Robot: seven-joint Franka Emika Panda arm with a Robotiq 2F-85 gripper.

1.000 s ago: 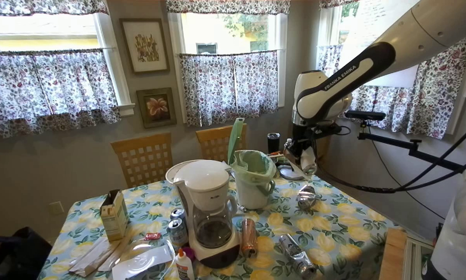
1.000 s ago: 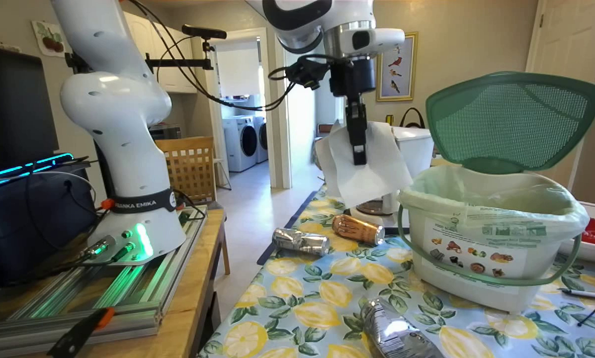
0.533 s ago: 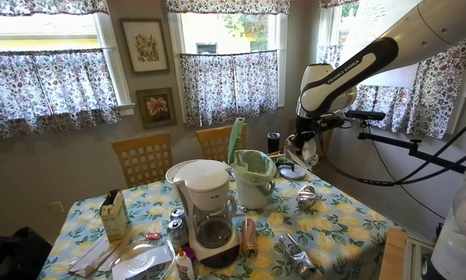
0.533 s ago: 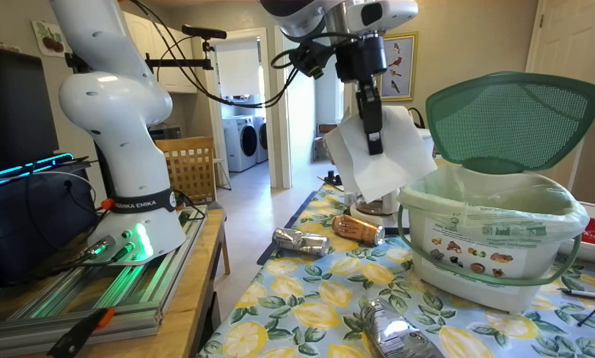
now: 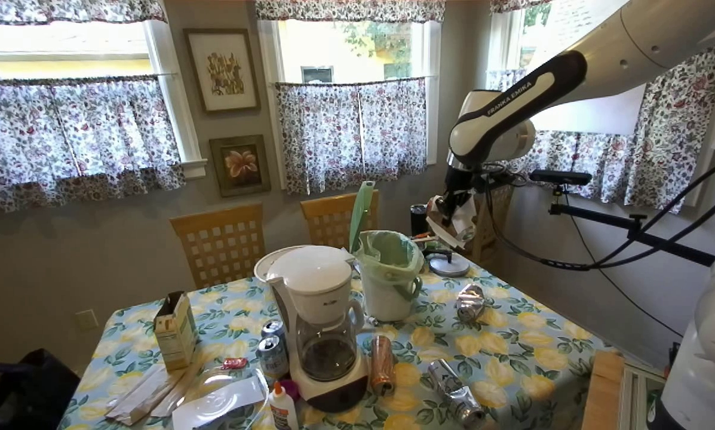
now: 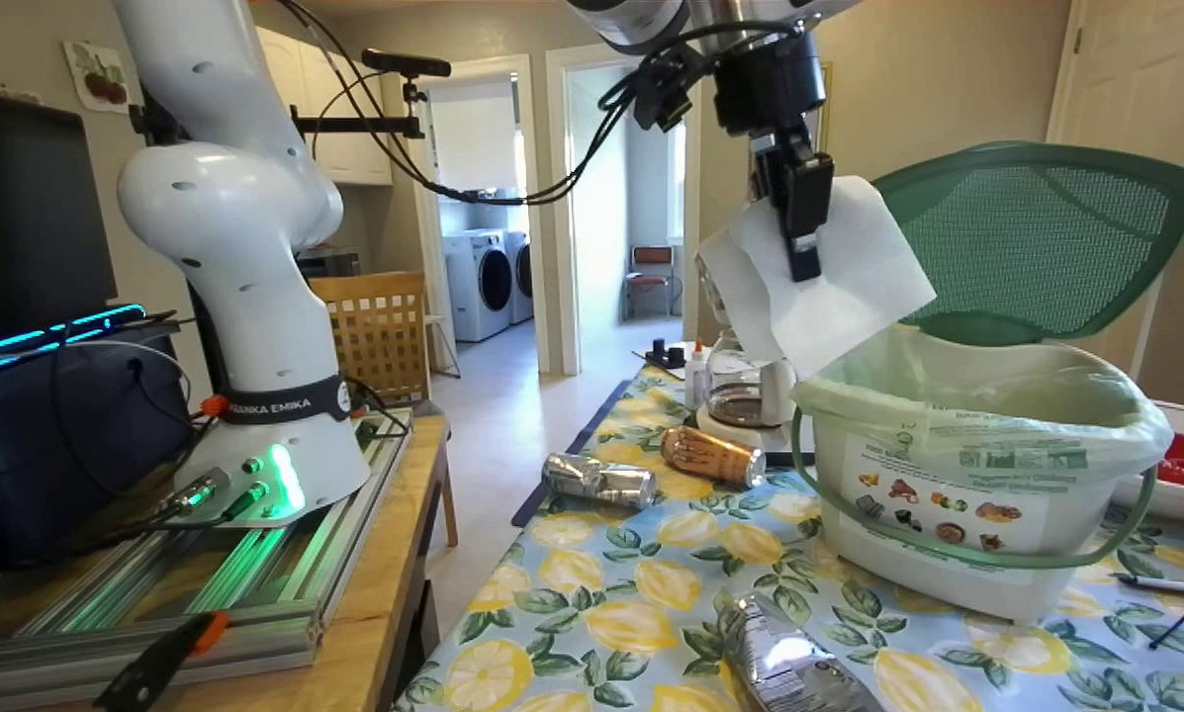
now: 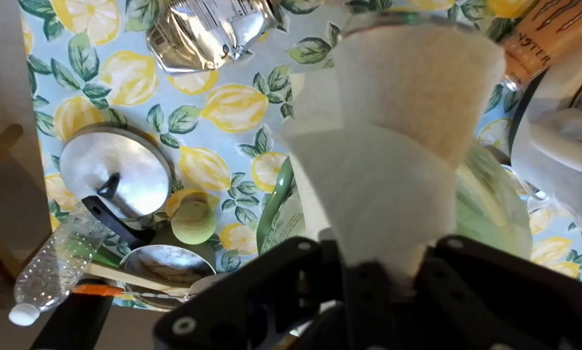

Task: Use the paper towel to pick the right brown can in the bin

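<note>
My gripper (image 6: 805, 265) is shut on a can with the white paper towel (image 6: 829, 282) folded around it, held well above the table. In the wrist view the can's rim shows past the towel, and a brown tint shows through; the can's end also shows in an exterior view (image 5: 466, 232). A brown can (image 6: 713, 457) lies on its side on the table, also in the wrist view (image 7: 538, 43). The bin (image 6: 933, 494) stands upright with its green lid raised and a bag lining it. The towel overlaps its near rim in that view; in the wrist view the bin (image 7: 288, 221) is partly behind the towel.
A coffee maker (image 5: 318, 334) stands beside the bin. Crushed silver cans (image 5: 470, 301) (image 5: 456, 394) lie on the tablecloth. A pan lid (image 7: 115, 170), a clear bottle (image 7: 57, 262) and utensils lie by the bin. Two upright cans (image 5: 272, 355) and a box (image 5: 175, 331) stand farther off.
My gripper has risen with the wrapped can and tilted, and has moved closer to the bin. The bin and the table's objects have not moved.
</note>
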